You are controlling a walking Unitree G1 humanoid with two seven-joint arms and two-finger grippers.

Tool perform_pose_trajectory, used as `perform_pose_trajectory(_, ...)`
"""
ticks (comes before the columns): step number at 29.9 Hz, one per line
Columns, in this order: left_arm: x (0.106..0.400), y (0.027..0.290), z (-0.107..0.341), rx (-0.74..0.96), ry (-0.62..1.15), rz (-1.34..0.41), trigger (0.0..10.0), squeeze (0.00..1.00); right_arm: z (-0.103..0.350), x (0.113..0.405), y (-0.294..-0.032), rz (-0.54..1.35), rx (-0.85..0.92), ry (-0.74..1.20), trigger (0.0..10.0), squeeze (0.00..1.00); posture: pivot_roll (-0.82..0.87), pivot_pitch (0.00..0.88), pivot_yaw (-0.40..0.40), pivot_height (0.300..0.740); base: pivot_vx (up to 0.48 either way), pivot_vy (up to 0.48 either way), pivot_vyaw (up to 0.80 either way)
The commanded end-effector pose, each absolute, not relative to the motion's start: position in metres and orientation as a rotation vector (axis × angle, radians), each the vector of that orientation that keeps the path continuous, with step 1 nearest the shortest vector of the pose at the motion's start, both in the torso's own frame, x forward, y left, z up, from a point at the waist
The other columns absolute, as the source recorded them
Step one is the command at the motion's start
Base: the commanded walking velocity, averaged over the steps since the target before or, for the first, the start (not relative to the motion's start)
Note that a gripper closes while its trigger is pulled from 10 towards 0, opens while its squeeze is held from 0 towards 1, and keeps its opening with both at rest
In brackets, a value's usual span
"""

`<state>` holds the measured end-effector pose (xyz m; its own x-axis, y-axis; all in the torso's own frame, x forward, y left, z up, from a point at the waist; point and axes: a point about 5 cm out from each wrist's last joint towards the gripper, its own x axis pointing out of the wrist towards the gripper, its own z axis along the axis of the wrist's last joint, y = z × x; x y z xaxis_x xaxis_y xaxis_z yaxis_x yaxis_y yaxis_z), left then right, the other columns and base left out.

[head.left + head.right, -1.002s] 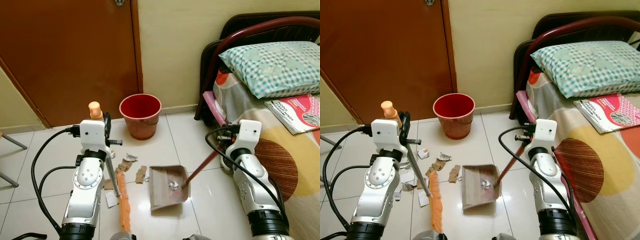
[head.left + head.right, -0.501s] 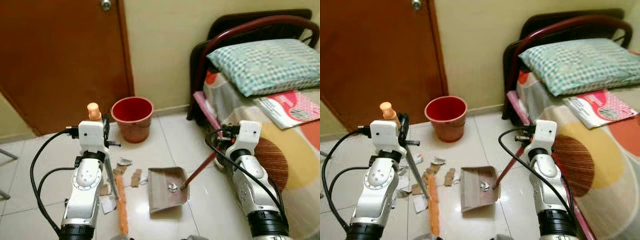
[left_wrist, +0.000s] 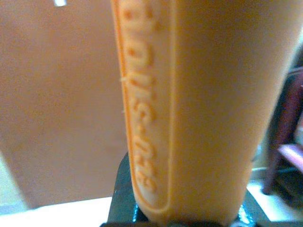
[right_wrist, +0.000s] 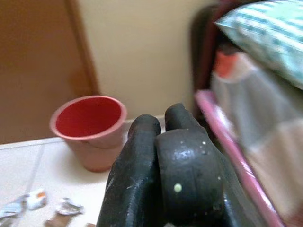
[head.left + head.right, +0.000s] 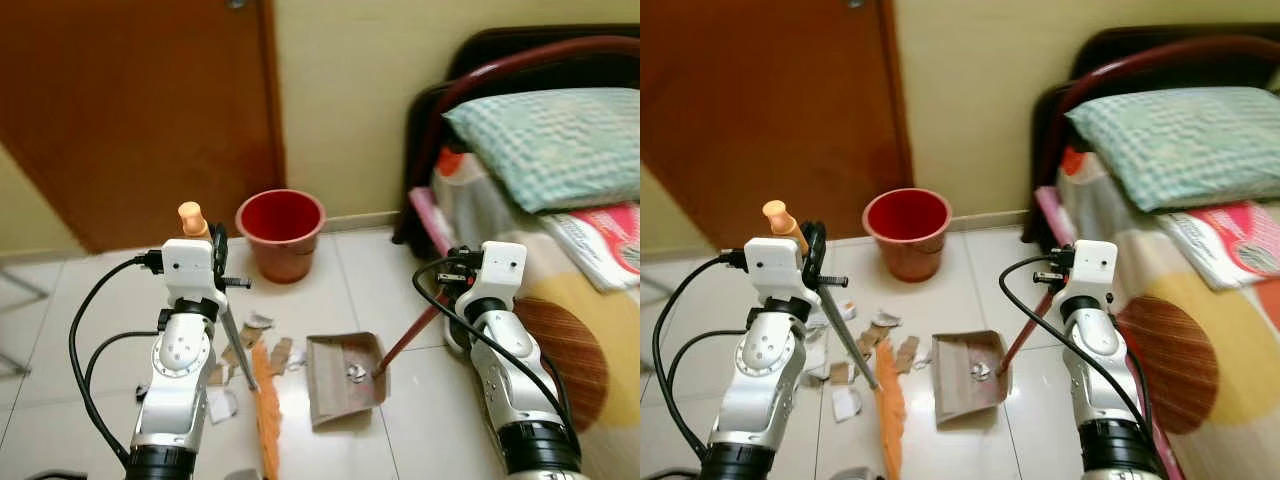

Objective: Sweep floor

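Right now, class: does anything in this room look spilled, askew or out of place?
Yes. Torn cardboard and paper scraps lie scattered on the tiled floor between the orange broom and the dustpan, and one crumpled piece already sits in the pan. Nothing else stands out.

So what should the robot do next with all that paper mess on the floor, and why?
Probably a short stroke of the orange broom in the left gripper, pushing the paper scraps toward the dustpan that the right gripper steadies by its handle. The scraps lie on the tiles beside the pan's open edge, with one crumpled bit inside.
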<state>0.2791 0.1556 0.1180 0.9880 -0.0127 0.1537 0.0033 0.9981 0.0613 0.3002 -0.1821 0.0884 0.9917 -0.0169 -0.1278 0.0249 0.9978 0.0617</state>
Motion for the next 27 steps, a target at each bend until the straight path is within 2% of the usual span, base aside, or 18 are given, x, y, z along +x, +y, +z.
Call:
perform_pose_trajectory(1, 0.278, 0.156, 0.119, 0.07, -0.153, -0.012, 10.0, 0.0, 0.098, 0.303, -0.184, -0.027, 0.073, 0.081, 10.0, 0.0, -0.05, 0.004, -0.01, 0.74, 0.307, 0.0, 0.41)
perform_pose_trajectory(5, 0.278, 0.156, 0.119, 0.069, -0.153, -0.013, 10.0, 0.0, 0.099, 0.303, -0.184, -0.027, 0.071, 0.079, 10.0, 0.0, -0.05, 0.004, -0.01, 0.74, 0.305, 0.0, 0.41)
perform_pose_trajectory(15, 0.276, 0.157, 0.118, 0.069, -0.148, -0.018, 10.0, 0.0, 0.101, 0.304, -0.18, -0.018, 0.065, 0.07, 10.0, 0.0, -0.05, 0.012, -0.012, 0.74, 0.313, 0.024, 0.0)
perform_pose_trajectory(27, 0.26, 0.139, 0.107, 0.053, -0.114, -0.058, 10.0, 0.0, 0.079, 0.293, -0.181, -0.026, 0.079, 0.133, 10.0, 0.0, -0.04, 0.0, -0.002, 0.74, 0.307, 0.266, 0.0)
